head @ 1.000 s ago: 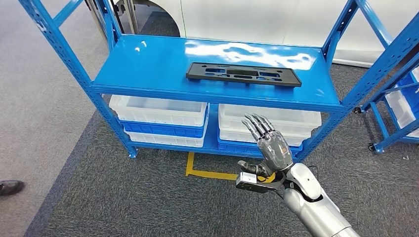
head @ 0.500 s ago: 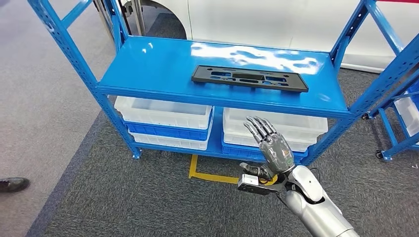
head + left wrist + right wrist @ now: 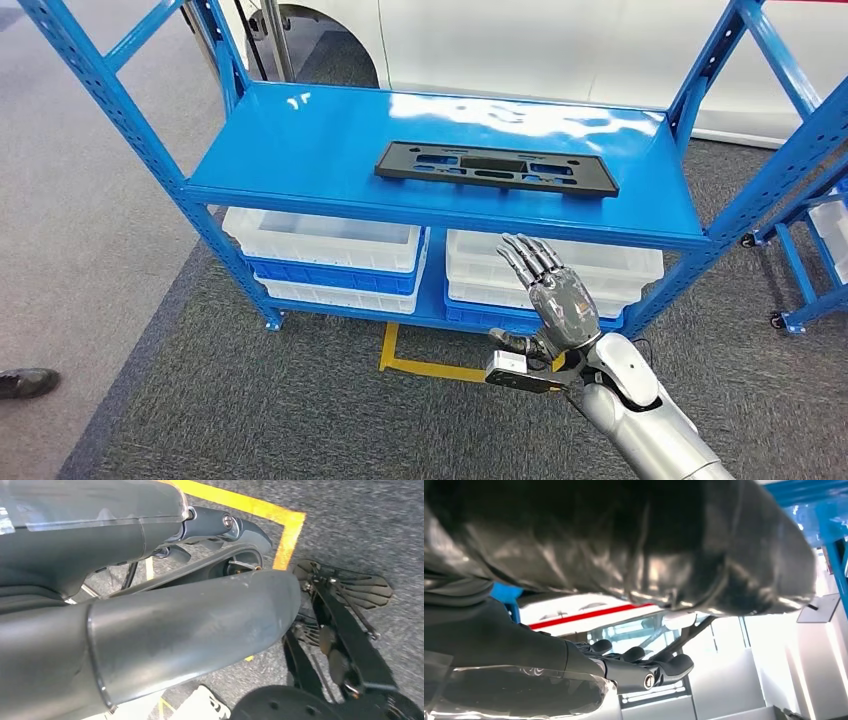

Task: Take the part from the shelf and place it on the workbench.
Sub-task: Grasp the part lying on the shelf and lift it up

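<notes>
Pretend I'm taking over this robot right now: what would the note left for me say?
Right hand: raised in front of the shelf, fingers spread, holding nothing.
Left hand: hanging low over the floor; open.
Part: flat black panel lying on the top of the blue shelf, untouched.
Done: robot faces the shelf, nothing more.
Left: reach up, grasp the part, carry it to the workbench and set it down.
</notes>
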Robot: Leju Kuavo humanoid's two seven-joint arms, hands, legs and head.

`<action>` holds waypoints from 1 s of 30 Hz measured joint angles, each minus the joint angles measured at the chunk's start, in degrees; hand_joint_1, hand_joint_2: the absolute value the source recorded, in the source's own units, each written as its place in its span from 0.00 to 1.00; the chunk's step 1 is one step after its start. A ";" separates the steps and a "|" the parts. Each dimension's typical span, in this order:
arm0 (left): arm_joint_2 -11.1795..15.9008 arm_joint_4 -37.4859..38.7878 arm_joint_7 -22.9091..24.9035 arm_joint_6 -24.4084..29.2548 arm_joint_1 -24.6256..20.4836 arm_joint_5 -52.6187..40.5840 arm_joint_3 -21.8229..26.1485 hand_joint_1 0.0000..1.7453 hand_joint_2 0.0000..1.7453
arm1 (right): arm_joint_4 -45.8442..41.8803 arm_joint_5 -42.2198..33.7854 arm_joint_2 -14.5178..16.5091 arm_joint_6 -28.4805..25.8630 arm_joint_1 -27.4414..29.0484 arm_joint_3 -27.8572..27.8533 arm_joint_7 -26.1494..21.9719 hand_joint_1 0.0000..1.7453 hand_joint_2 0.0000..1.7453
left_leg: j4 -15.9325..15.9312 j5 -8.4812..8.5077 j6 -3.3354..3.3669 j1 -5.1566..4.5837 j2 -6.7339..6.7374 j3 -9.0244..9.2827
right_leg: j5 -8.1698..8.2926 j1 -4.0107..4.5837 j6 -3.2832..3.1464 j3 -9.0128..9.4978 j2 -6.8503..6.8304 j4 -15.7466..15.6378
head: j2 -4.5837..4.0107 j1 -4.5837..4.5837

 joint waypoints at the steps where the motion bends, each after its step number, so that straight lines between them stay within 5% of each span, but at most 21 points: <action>1: -0.01 0.01 -0.01 0.01 -0.02 0.00 0.01 0.00 0.00 | 0.01 -0.01 0.00 0.04 -0.06 0.00 0.00 0.00 0.00 | -1.56 0.14 0.28 -0.15 0.02 0.67 | -0.19 0.09 0.26 0.04 0.01 0.01 | 0.01 0.01; 6: -0.02 0.02 -0.03 -0.08 0.07 -0.09 0.10 0.00 0.00 | -0.07 -0.13 0.04 -0.07 -0.24 0.00 -0.18 0.00 0.00 | -3.56 -0.69 1.95 0.05 -0.10 1.98 | -1.73 0.11 1.51 -0.59 0.01 1.59 | 0.01 0.02; 9: -0.06 0.01 -0.04 -0.08 0.03 -0.11 0.30 0.00 0.00 | 0.01 -0.21 0.04 -0.08 -0.12 0.01 -0.21 0.00 0.00 | -3.95 -1.11 2.80 0.03 -0.15 2.78 | -5.41 0.07 1.87 -6.27 0.22 11.52 | 0.00 0.03; 11: -0.11 0.01 -0.04 -0.08 0.04 -0.11 0.47 0.00 0.00 | 0.10 -0.22 0.04 -0.07 0.12 0.02 -0.21 0.00 0.00 | -3.85 -1.65 2.93 -0.05 -0.26 3.32 | -4.85 0.07 1.97 -9.51 0.27 15.18 | -0.01 0.03; 12: -0.13 0.01 -0.04 -0.08 0.04 -0.11 0.54 0.00 0.00 | 0.13 -0.22 0.04 -0.07 0.17 0.02 -0.21 0.00 0.00 | -3.76 -2.01 2.88 -0.07 -0.34 3.73 | -2.84 0.07 1.92 -9.71 0.28 14.03 | -0.01 0.04; 15: -0.22 0.02 -0.04 -0.09 0.00 -0.13 0.69 0.00 0.00 | 0.20 -0.22 0.04 -0.09 0.11 0.03 -0.21 0.00 0.00 | -3.37 -3.29 2.34 -0.19 -0.54 4.89 | 3.93 0.28 1.23 -6.52 0.41 4.50 | -0.01 0.05; 18: -0.38 0.06 -0.05 -0.12 -0.14 -0.21 0.86 0.00 0.00 | 0.31 -0.19 0.04 -0.05 -0.06 0.04 -0.20 0.00 0.00 | -3.31 -3.78 1.38 -0.20 -0.64 4.87 | 3.77 0.81 0.53 -5.27 0.59 1.25 | 0.00 0.05; 21: -0.33 0.07 -0.07 -0.14 -0.25 -0.40 0.95 0.00 0.00 | 0.29 -0.20 0.07 0.02 -0.17 0.04 -0.25 0.00 0.00 | -2.20 -4.84 0.47 -0.14 -0.47 4.62 | 3.59 0.28 -0.14 -4.23 0.49 -0.04 | 0.01 0.01; 25: -0.32 0.08 -0.10 -0.15 -0.32 -0.70 0.96 0.00 0.00 | 0.32 -0.22 0.14 0.35 -0.28 0.05 -0.61 0.00 0.00 | 10.44 -9.09 -0.66 0.33 -0.18 -2.49 | 2.91 0.06 -0.88 -2.72 0.04 -0.67 | 0.00 -0.09; 27: -0.33 0.08 -0.10 -0.16 -0.33 -0.83 0.96 0.00 0.00 | 0.35 -0.26 0.31 0.55 -0.31 0.07 -0.73 0.00 0.00 | 11.54 -7.13 -0.96 0.54 -0.13 -4.33 | 2.27 0.01 -0.81 -2.00 0.02 -0.60 | 0.00 -0.09; 30: -0.32 0.10 -0.07 -0.18 -0.38 -1.05 0.96 0.00 0.00 | 0.38 -0.30 0.57 0.91 -0.61 0.07 -0.79 0.00 0.00 | 1.82 -0.35 -0.81 0.60 0.03 -1.15 | 1.03 -0.03 -0.14 -0.61 0.09 -0.47 | -0.01 -0.09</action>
